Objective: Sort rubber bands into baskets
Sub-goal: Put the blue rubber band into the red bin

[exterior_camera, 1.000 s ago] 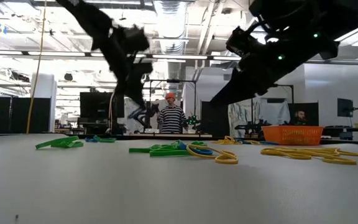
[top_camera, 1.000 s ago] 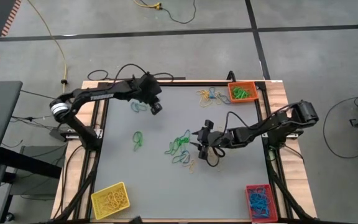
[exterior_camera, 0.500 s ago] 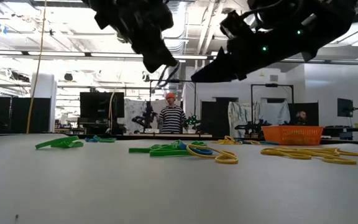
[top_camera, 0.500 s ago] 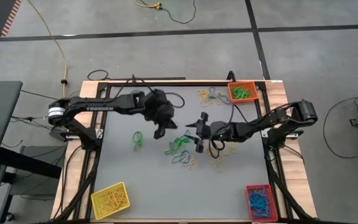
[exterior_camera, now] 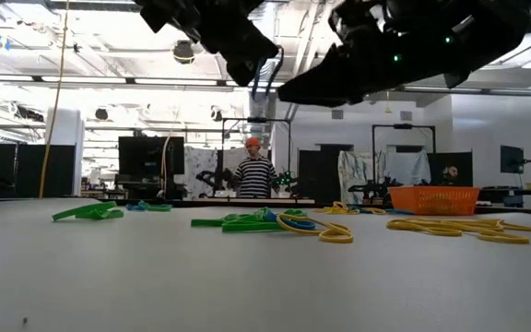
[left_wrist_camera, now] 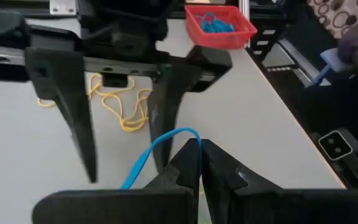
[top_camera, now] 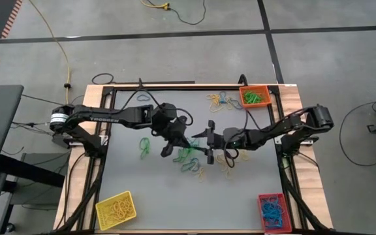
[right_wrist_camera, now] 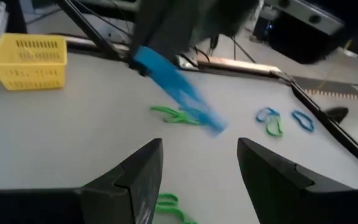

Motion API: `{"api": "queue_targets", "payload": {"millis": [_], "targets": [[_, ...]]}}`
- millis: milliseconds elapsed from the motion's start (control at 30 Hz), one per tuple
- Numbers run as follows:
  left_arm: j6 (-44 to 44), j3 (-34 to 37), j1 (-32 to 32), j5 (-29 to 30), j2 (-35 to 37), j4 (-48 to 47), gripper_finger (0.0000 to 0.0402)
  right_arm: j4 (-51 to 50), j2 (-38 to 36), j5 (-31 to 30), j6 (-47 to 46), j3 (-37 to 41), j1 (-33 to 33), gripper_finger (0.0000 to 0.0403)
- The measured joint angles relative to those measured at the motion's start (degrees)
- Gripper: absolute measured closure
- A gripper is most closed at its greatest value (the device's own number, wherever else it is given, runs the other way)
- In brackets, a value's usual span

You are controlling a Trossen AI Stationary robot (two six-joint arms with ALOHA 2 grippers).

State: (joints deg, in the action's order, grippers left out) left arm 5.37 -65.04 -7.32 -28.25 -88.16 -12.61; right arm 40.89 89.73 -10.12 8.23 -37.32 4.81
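Two grippers meet over the middle of the grey table [top_camera: 129, 176]. The name TROSSEN can be read on the left arm from here.

The left gripper [top_camera: 166, 150] has its fingers [left_wrist_camera: 185, 163] pressed tight together, and a blue rubber band [left_wrist_camera: 160, 146] is pinched between them, trailing out as a thin blue loop. The right wrist view catches that same band as a blue streak hanging under the left arm.

The right gripper [top_camera: 210, 139] faces it from the other side, just beside it, fingers [right_wrist_camera: 135, 174] spread wide with nothing between them. It hangs above the table, clear of the surface in the low view.

Below the two grippers lies a tangle of green, blue and yellow rubber bands [top_camera: 189, 156], with a loose green band [top_camera: 145, 146] a little to the left. More yellow and blue bands [top_camera: 217, 100] sit near the far edge, just beside the orange basket [top_camera: 254, 96], which holds green bands. The yellow basket [top_camera: 116, 210] at the near left corner holds yellow bands, and the red basket [top_camera: 272, 211] at the near right corner holds blue ones.

In the room beyond, a person in a striped top [exterior_camera: 253, 173] stands facing the table.
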Motion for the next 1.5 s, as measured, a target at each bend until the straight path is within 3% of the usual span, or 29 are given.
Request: {"api": "queue_targets", "payload": {"millis": [200,567,767,1233,1367,1500], "targets": [[0.01,0.00,1.07,-0.04,-0.04,0.84,0.0401,1.03,0.04,-0.01,0.82,0.00,0.07,0.0168],[0.08,0.00,2.18,-0.09,-0.07,3.22,0.0401,4.40,0.04,5.47,1.30,0.00,0.50,0.0179],[0.16,0.00,2.18,-0.08,-0.07,3.23,0.0401,5.51,0.07,5.80,2.64,0.00,0.88,0.0223],[0.61,0.00,2.20,-0.06,-0.07,3.34,0.0401,4.65,0.07,5.78,4.54,-0.66,0.85,0.0383],[0.61,0.00,2.20,0.48,-0.07,3.29,0.0401,4.35,0.07,5.45,5.64,-0.66,0.84,0.0386],[0.58,0.43,2.20,3.69,-0.07,3.11,0.0401,2.75,0.07,1.45,5.73,-0.66,0.79,0.0386]]}}
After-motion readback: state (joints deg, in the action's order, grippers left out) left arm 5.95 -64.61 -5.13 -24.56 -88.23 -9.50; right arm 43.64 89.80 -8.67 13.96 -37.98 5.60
